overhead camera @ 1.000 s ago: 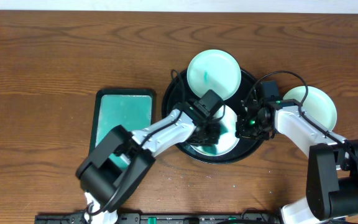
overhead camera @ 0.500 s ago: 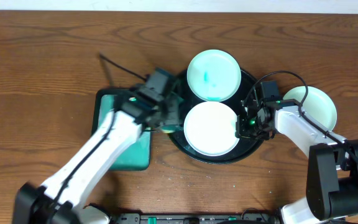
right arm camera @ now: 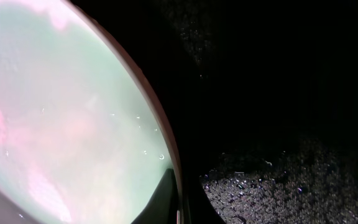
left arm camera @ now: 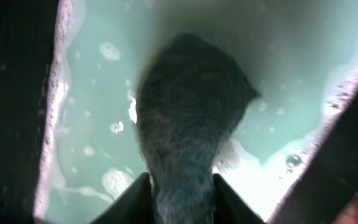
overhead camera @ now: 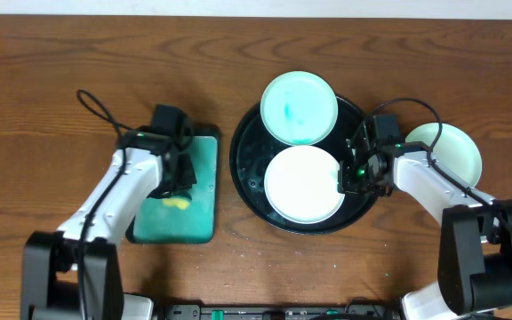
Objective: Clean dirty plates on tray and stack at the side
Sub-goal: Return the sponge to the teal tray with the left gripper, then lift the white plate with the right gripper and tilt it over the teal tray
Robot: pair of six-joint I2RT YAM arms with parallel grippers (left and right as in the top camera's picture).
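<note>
The black tray (overhead camera: 249, 147) holds two plates. A mint-green plate (overhead camera: 299, 108) with a teal smear lies at its far edge. A white plate (overhead camera: 304, 183), with no smear showing, lies at its near side. My right gripper (overhead camera: 352, 174) is shut on the white plate's right rim; the right wrist view shows its fingers (right arm camera: 180, 202) pinching the rim of the plate (right arm camera: 61, 112) over the wet tray (right arm camera: 278, 93). Another mint plate (overhead camera: 452, 151) lies on the table right of the tray. My left gripper (overhead camera: 180, 182) is opening around a sponge (left arm camera: 188, 106) over the basin.
The teal rectangular basin (overhead camera: 198, 160) stands left of the tray and holds soapy water (left arm camera: 98, 93). A yellowish bit of sponge (overhead camera: 176, 203) shows under the left gripper. Wooden table lies all around. A black cable loops behind the left arm.
My left arm has swung from the white plate leftward to the basin, carrying the sponge. The white plate now shows no smears. The right gripper has stayed on the rim.
</note>
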